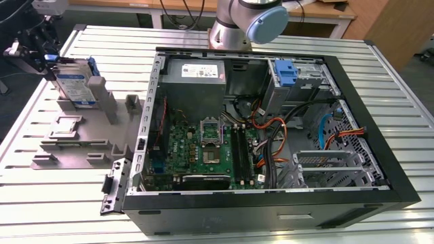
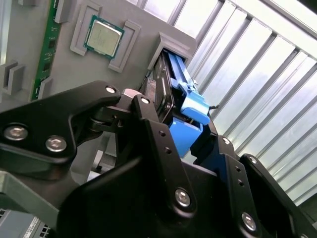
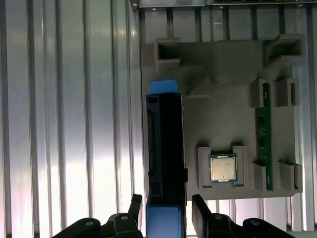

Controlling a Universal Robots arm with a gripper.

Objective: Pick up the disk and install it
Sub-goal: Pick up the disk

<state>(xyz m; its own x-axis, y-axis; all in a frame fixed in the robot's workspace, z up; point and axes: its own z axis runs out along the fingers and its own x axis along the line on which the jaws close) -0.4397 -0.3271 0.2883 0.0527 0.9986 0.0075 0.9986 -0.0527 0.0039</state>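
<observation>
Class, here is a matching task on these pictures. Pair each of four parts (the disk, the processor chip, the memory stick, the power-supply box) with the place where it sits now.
Parts:
1. disk
2. processor chip
3. memory stick
4. power-supply box

Places:
A. inside the computer case, in a corner
B. flat in a square pocket of the grey fixture
C. standing on edge at the side of the fixture, with the hand at it
D. on edge in narrow slots of the fixture

Pairs: 1-C, 2-B, 3-D, 4-A
</observation>
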